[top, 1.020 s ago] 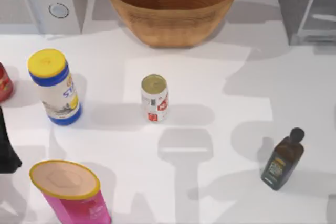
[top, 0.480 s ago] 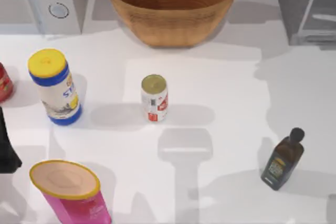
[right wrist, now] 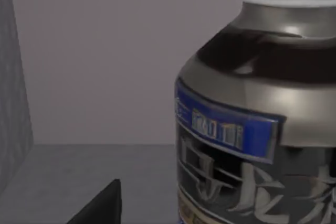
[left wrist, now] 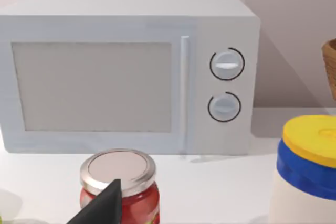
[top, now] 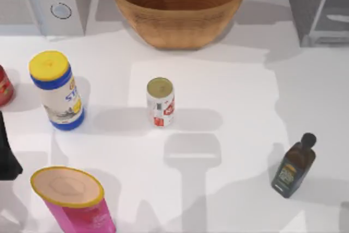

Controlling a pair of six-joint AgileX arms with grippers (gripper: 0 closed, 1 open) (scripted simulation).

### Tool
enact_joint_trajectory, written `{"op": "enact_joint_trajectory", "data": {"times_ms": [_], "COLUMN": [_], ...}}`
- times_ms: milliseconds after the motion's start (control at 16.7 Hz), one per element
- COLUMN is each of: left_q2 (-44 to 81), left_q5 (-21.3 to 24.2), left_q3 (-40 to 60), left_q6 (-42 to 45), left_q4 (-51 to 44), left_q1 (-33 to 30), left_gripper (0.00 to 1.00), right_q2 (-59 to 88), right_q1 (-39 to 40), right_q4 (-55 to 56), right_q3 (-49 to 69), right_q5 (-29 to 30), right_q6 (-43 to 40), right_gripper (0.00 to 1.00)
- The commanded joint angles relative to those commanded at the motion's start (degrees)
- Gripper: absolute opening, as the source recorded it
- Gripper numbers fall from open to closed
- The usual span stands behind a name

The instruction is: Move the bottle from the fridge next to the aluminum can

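Tall white-capped, dark-necked, blue-labelled bottle (right wrist: 262, 119) stands inside grey boxy fridge (top: 319, 6), close before right gripper; grasp indeterminable.

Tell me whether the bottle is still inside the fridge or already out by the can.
Still inside: the right wrist view shows the bottle standing upright on the fridge's grey floor; the aluminum can stands alone.

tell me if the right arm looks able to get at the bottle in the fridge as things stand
Probably yes. In the right wrist view the bottle stands upright and very close, on the grey floor of the fridge, with nothing between camera and bottle. How the jaws stand cannot be told.
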Motion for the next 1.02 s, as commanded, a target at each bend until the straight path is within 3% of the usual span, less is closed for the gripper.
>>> {"op": "enact_joint_trajectory", "data": {"times_ms": [300, 540, 1020], "left_q2": [0.0, 0.0, 0.0], "left_q5": [0.0, 0.0, 0.0], "left_q3": [0.0, 0.0, 0.0], "left_q6": [0.0, 0.0, 0.0], "left_q4": [0.0, 0.0, 0.0], "left_q1": [0.0, 0.0, 0.0], "left_gripper": [1.00, 1.00, 1.00], "right_q2": [4.7, 4.9, 4.9], "right_q1": [0.8, 0.8, 0.8], "right_q4": [-4.1, -4.4, -4.4], "right_q3": [8.8, 9.2, 9.2], "right_q5": [0.8, 0.9, 0.9], "right_q6": [0.0, 0.0, 0.0], "right_gripper": [1.00, 1.00, 0.40]}}
